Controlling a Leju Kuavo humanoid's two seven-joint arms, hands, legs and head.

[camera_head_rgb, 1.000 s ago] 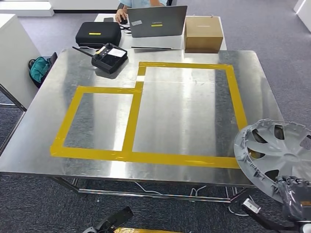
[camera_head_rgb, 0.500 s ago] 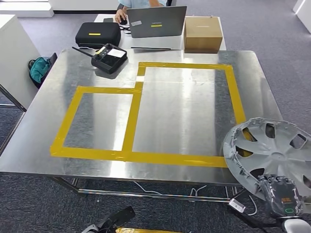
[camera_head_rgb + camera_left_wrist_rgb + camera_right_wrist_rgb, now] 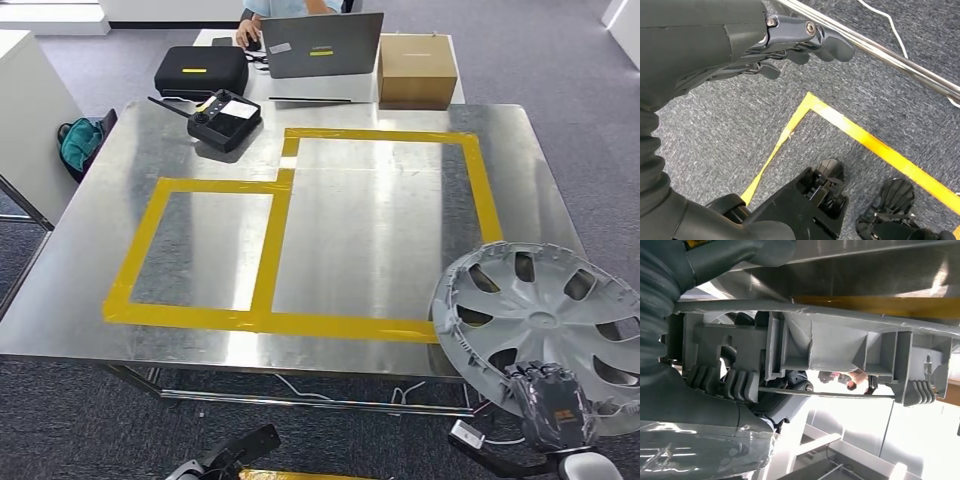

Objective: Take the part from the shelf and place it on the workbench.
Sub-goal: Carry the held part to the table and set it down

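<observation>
Lower right of frame, right hand (image 3: 557, 408) grips hubcap (image 3: 540, 315) over bench (image 3: 347, 230) edge; left hand (image 3: 791, 42) hangs loosely spread; next, lower hubcap inside tape (image 3: 483, 195)

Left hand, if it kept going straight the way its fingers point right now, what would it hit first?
Probably the metal bar under the workbench: the left hand hangs empty, fingertips nearly at that bar in the wrist view, grey carpet beyond. Depth is unclear, so it might pass.

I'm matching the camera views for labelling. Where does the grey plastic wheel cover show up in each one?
Head view: grey plastic wheel cover at lower right, overhanging the steel workbench edge.
Left wrist view: not in it.
Right wrist view: its ribbed underside across the middle.
Shared landmark: the yellow tape on the bench.
</observation>
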